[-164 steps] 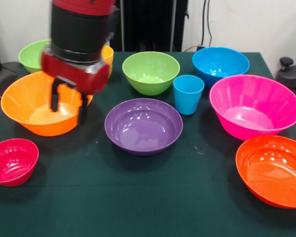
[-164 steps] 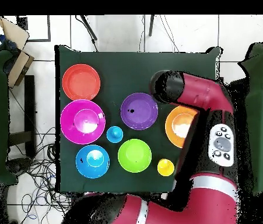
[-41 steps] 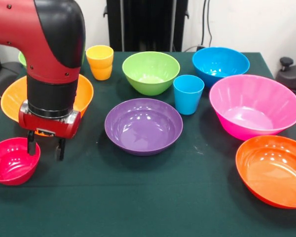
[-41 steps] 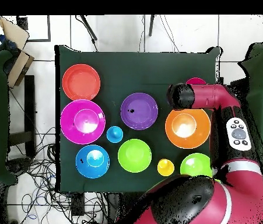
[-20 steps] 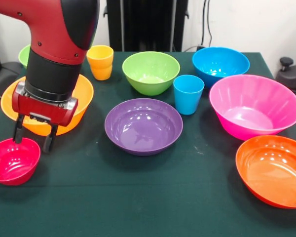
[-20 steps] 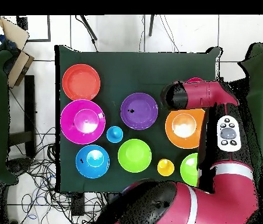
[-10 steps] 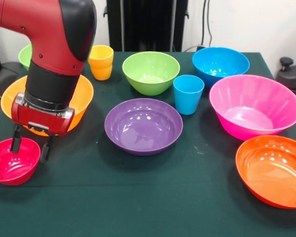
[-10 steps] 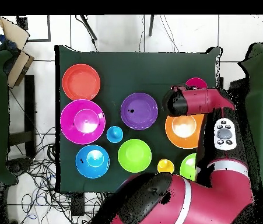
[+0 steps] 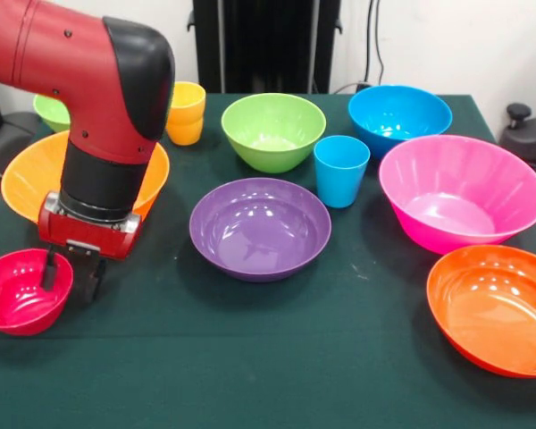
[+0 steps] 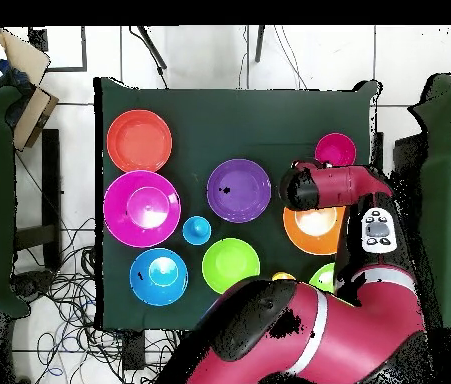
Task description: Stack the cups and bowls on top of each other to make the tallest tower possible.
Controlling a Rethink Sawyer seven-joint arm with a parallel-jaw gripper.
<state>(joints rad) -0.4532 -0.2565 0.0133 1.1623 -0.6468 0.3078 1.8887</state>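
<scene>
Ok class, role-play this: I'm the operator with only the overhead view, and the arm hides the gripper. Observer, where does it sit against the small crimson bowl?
Observer: The gripper is open and straddles the rim of the crimson bowl, with one finger inside and one outside.
Operator: Is the bowl lifted?
Observer: No, it rests on the table.
Operator: I can barely see the yellow-orange cup. Is it upright?
Observer: Yes, it stands mouth up, behind the large orange bowl.
</scene>
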